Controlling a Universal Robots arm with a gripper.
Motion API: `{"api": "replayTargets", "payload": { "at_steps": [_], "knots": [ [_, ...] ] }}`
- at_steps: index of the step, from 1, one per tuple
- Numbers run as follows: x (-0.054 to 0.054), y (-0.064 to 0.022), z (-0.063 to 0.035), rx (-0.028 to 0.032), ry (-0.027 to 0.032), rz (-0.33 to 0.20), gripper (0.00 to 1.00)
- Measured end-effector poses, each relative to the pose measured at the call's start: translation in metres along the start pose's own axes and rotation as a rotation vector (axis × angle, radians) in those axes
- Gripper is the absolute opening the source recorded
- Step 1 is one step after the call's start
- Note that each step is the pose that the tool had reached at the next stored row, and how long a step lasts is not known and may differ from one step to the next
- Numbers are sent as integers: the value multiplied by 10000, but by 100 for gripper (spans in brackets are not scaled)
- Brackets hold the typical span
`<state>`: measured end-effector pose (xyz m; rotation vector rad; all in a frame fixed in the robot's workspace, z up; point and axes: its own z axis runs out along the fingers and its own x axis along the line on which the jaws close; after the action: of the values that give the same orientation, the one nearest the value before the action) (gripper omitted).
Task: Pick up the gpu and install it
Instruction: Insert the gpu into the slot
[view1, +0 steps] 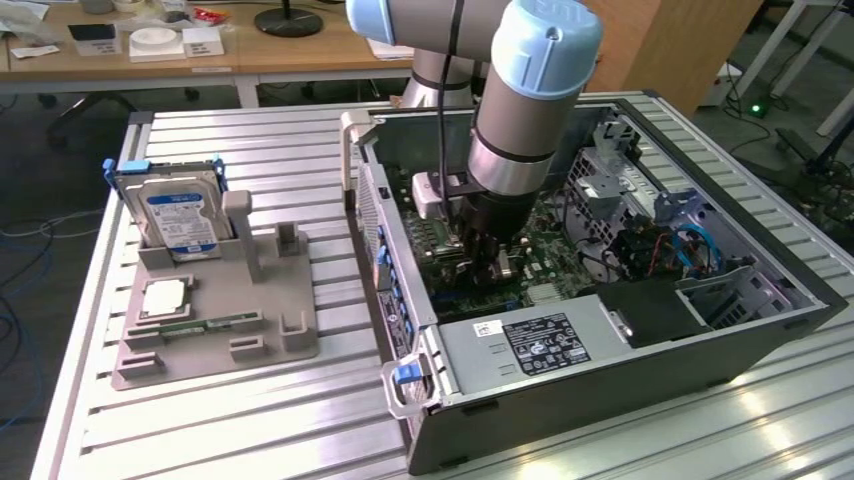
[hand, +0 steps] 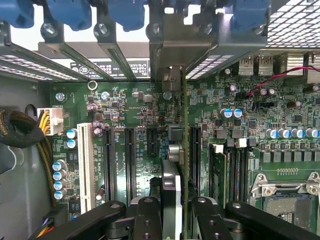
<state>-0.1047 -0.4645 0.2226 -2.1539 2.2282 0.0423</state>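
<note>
My gripper (view1: 489, 262) reaches down into the open computer case (view1: 747, 340), just above the green motherboard (view1: 547, 262). In the wrist view the gripper (hand: 172, 202) is shut on the gpu (hand: 171, 185), which I see edge-on between the black fingers (hand: 147, 217). The card stands upright over the motherboard's long black expansion slots (hand: 194, 155). Its silver end bracket (hand: 177, 45) lies against the case's rear slot openings. I cannot tell whether the card's edge sits in a slot or hovers just above it.
On the exterior view's left, a grey fixture (view1: 287, 335) holds the silver hard drive (view1: 180, 215), a processor chip (view1: 163, 298) and a green memory stick (view1: 200, 325). The power supply (view1: 534, 345) and drive cage (view1: 727, 300) crowd the case. Blue slot latches (hand: 75, 12) line the rear.
</note>
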Motion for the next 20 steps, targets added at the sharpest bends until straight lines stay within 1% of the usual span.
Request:
{"api": "replayTargets", "payload": {
  "at_steps": [2,4,5,13,20],
  "knots": [
    [-4,0,7,8,-30,3,29],
    [-2,1,-25,0,-1,2,29],
    [-3,0,-40,8,-5,1,35],
    [-15,-3,-295,71,-4,-4,35],
    [-22,-4,-443,135,-6,-7,35]
  ]
}}
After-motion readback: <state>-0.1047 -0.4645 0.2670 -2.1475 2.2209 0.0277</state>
